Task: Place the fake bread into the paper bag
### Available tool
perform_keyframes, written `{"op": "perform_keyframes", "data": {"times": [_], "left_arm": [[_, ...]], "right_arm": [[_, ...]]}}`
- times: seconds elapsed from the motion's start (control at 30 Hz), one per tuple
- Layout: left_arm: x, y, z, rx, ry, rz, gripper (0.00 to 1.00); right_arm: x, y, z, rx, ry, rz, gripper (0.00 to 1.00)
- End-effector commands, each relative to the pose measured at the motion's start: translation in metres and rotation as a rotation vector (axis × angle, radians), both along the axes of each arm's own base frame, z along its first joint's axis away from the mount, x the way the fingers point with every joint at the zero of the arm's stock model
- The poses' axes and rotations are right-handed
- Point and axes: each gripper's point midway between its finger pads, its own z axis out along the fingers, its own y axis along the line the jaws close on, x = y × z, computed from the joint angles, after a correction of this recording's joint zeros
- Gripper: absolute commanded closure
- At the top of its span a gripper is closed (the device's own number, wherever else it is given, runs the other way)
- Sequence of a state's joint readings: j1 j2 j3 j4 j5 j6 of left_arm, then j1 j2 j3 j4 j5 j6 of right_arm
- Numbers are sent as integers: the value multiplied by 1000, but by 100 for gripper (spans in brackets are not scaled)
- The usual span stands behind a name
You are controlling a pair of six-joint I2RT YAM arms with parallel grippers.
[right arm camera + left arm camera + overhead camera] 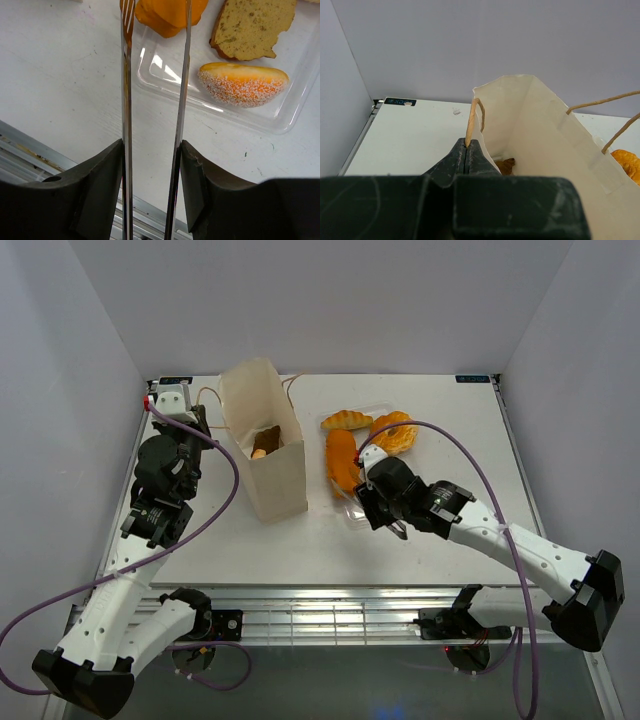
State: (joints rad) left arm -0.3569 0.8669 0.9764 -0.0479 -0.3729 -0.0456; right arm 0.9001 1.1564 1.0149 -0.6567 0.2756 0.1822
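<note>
The tall tan paper bag (268,455) stands upright and open at the table's left. A brown piece of fake bread (262,445) lies inside it. My left gripper (466,145) is shut on the bag's string handle (471,120) at the near rim. My right gripper (152,147) is shut on metal tongs (125,75), whose two arms run between its fingers. The tongs' tips straddle an orange loaf (170,15) at the edge of the clear tray (165,70). A sugared bun (242,82) and a tan slice (250,25) lie in the tray.
A golden croissant and a round golden bread sit at the tray's far end. The bag's second handle (615,102) arches over its right side. White walls close in the table on three sides, and a metal rail (330,605) runs along the near edge.
</note>
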Motion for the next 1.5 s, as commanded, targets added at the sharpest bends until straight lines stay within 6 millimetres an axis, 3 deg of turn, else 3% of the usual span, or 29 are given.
{"op": "perform_keyframes", "data": {"times": [0.0,0.33,1.1,1.2,1.27,1.47], "left_arm": [[-1,-1,3,-9,-6,-11,100],[-2,-2,4,-9,-8,-17,100],[-2,-2,4,-10,-9,-20,100],[-2,-3,3,-9,-6,-21,100],[-2,-2,4,-11,-8,-20,100],[-2,-2,4,-10,-9,-18,100]], "right_arm": [[12,0,10,-44,-65,-33,47],[13,16,9,-110,-88,-3,45],[12,23,-13,-263,-119,-12,46],[11,23,-16,-289,-111,-19,50],[11,22,-16,-293,-104,-23,61],[8,23,-14,-283,-91,-17,72]]}}
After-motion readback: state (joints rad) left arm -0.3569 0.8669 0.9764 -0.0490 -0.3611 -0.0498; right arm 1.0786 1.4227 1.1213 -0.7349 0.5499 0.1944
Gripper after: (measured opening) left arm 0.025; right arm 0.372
